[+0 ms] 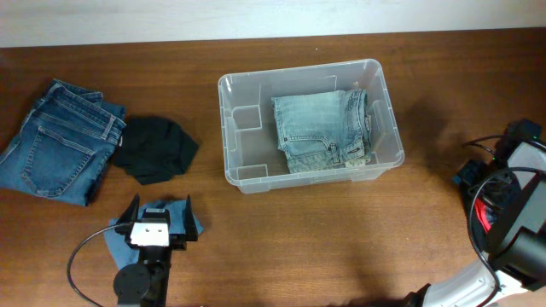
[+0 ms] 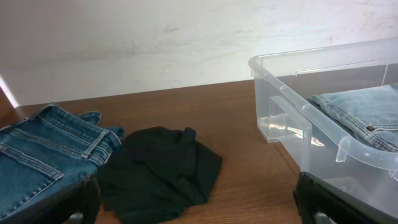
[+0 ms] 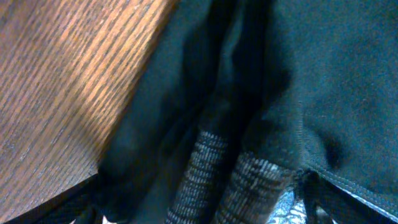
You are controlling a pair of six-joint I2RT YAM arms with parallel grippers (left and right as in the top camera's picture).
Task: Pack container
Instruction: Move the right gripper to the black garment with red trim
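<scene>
**Packing a container: one garment in, several left out**

The container (image 1: 225, 128) stands near the middle of the table (image 1: 341, 247), a little toward the far edge. A folded pair of pale jeans (image 1: 320, 128) lies flat in its right half; the left half is bare. The task thus appears begun but well short of done.

Outside the bin, a folded pair of dark jeans (image 1: 60, 145) lies at the far left of the table. A crumpled black garment (image 1: 153, 149) lies just beside it, between the dark jeans and the container. A small blue cloth (image 1: 113, 245) lies under the left arm. All three seem yet to be packed.

The left gripper (image 1: 162, 211) is near the front edge, its fingers spread wide and holding nothing; it faces the black garment. The right arm is at the right side of the table. In the right wrist view the right gripper (image 3: 202, 208) is close over a dark cloth with ribbed cuffs (image 3: 280, 93). Its fingertips show only at the lower corners, wide apart, with no grip evident. Where this cloth lies in the overhead view cannot be told.

The table is brown wood with a visible grain. Behind it runs a pale, slightly scuffed wall (image 2: 155, 37).
</scene>
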